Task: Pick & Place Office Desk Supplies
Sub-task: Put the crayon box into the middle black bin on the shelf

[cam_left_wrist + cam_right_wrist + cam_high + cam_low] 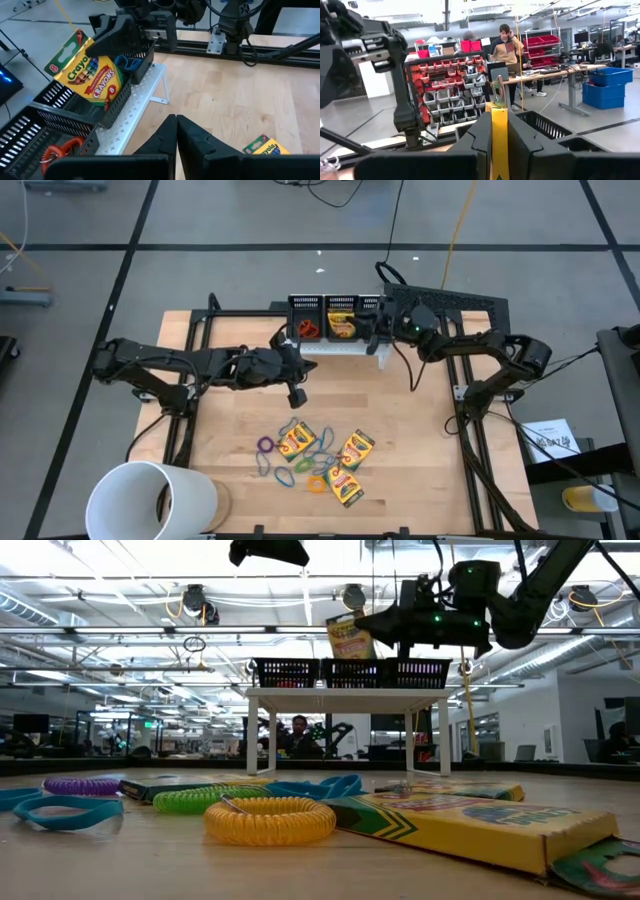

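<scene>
My right gripper [372, 332] is over the black mesh bins [338, 320] at the table's far edge, shut on a yellow-and-green crayon box [90, 75]. That box also shows in the low view [350, 640]. My left gripper [297, 393] hangs shut above the middle of the table and touches nothing. Three more crayon boxes [297, 442] [356, 450] [344, 485] lie flat on the table's near half. Loose bands lie among them: purple [265, 445], green [302, 464], orange [316, 483]. An orange coil band [65, 147] lies in the left bin and a blue band [127, 62] in the right bin. My right gripper pinches the crayon box between its two fingers near its upper end [95, 57], coming from the table's right side. In its own wrist view the box stands edge-on [499, 125] between the fingers. The box is tilted. Its lower corner [107, 100] dips into the middle bin.
The three bins stand in a row on a small white rack [335, 350]. A large white cup [150, 500] lies on its side at the near left corner. Black frame rails [190, 380] [465, 410] run along both sides. Bare wood [400, 395] lies between the rack and the supplies.
</scene>
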Available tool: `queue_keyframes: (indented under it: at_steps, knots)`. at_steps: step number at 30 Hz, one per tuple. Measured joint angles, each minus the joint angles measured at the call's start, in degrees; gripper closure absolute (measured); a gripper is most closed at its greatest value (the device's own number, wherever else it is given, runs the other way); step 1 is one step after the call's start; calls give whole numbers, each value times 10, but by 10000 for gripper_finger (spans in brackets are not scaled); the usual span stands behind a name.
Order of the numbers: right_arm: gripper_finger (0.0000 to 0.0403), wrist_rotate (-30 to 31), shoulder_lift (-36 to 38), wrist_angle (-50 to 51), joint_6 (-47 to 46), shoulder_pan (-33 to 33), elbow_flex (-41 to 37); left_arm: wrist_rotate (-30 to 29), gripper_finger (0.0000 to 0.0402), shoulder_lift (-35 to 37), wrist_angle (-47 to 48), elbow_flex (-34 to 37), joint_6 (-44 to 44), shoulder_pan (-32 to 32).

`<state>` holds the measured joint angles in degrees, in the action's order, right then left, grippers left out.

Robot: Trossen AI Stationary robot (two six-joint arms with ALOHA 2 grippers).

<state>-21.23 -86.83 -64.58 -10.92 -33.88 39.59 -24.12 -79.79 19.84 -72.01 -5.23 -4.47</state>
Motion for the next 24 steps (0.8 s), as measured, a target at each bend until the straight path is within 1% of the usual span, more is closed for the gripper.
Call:
queue_keyframes:
  at_steps: [6,13,20,24]
  knots:
    - [372,4,0,1,12,8,0,0,397,0,0,0,-2,0]
    - [358,3,0,36,25,8,0,0,378,0,0,0,-7,0]
    - [355,3,0,47,63,8,0,0,397,0,0,0,-7,0]
    - [348,3,0,48,80,8,0,0,390,0,0,0,-7,0]
